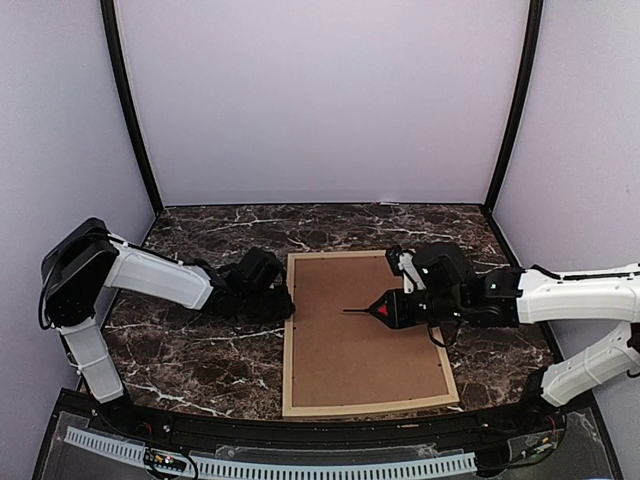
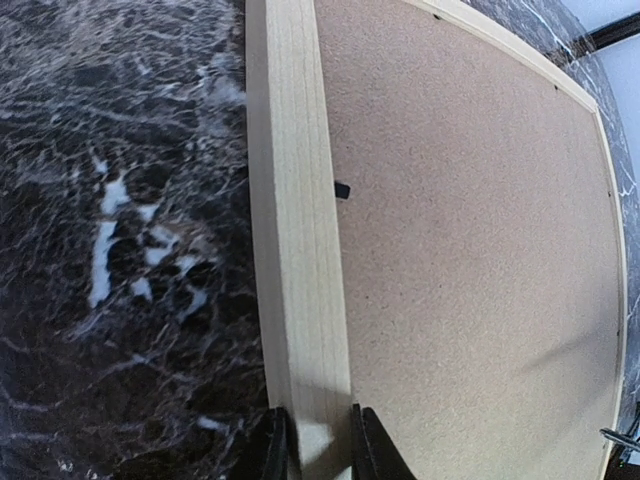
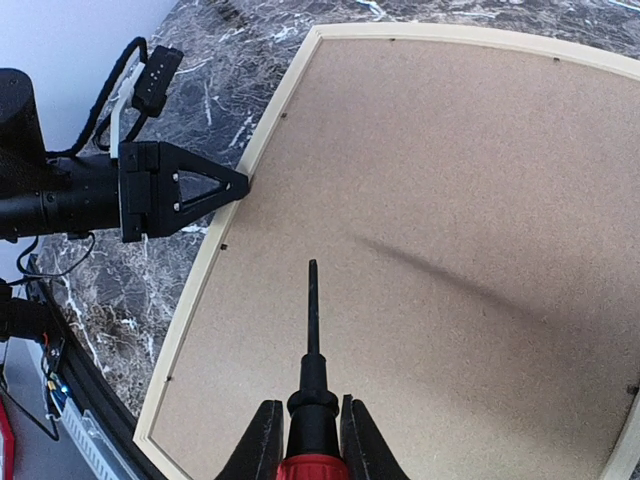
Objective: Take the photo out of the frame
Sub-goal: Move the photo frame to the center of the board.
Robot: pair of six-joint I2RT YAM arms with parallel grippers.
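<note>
The frame (image 1: 288, 350) lies face down on the tabletop (image 1: 190, 350) with the brown backing board (image 1: 365, 340) upward; the photo cannot be seen. The left tool (image 1: 287, 304) is clenched on the frame's left rail, one finger on each side. The right tool (image 1: 398, 310) grasps a red-handled screwdriver (image 1: 372, 311), its shaft over the board's middle and its tip pointing toward the left rail.

Hidden under the frame's (image 1: 288, 340) backing board (image 1: 350, 350): photo. Cropped at frame's rail: left gripper's (image 2: 312, 452) fingers (image 2: 272, 452); over frame, screwdriver (image 3: 313, 395) handle.
</note>
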